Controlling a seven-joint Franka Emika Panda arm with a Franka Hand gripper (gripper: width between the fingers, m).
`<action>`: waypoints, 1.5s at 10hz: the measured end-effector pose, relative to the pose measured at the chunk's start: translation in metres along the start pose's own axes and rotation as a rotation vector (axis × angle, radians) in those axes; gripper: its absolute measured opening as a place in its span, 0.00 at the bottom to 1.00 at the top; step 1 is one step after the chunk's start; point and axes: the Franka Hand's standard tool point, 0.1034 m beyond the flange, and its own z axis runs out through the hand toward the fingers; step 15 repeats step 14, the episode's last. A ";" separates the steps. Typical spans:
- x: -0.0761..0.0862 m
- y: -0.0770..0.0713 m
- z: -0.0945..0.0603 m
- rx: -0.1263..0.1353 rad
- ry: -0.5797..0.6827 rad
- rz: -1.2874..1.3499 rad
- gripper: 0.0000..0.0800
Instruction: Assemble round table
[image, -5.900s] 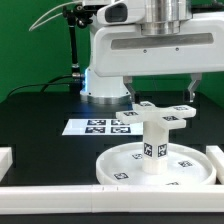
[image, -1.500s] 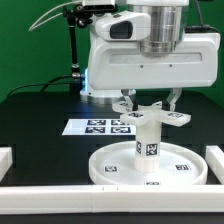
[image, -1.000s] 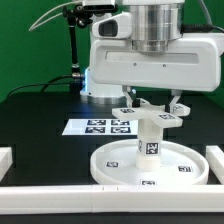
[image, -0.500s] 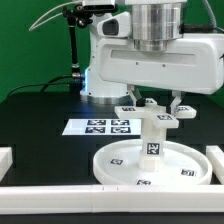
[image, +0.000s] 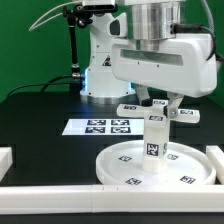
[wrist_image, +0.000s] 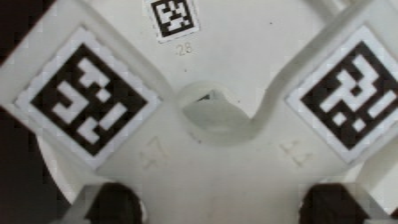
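The large round disc (image: 118, 168) lies flat near the front of the table. The short cylindrical leg (image: 154, 148) stands upright on its middle. The cross-shaped base piece (image: 186, 114) sits on top of the leg. My gripper (image: 157, 103) comes straight down and is shut on the base piece, one finger on each side. In the wrist view the base piece (wrist_image: 214, 60) with its square tags fills the picture. My gripper (wrist_image: 228, 205) straddles it, and the dark fingertips (wrist_image: 116, 205) show at either side.
The marker board (image: 95, 126) lies on the black table behind the disc. White border rails run along the front (image: 60, 190), the exterior view's left (image: 5, 157) and right (image: 216, 156). The arm's own base (image: 100, 75) stands at the back.
My wrist has turned about its vertical axis. The base piece's arms and the tags on the disc have swung round with it. The assembly stays in place.
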 end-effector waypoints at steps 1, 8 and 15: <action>0.000 0.001 0.000 0.016 -0.008 0.097 0.55; 0.000 -0.003 -0.008 0.004 -0.031 0.265 0.79; -0.003 -0.010 -0.023 0.018 -0.045 0.259 0.81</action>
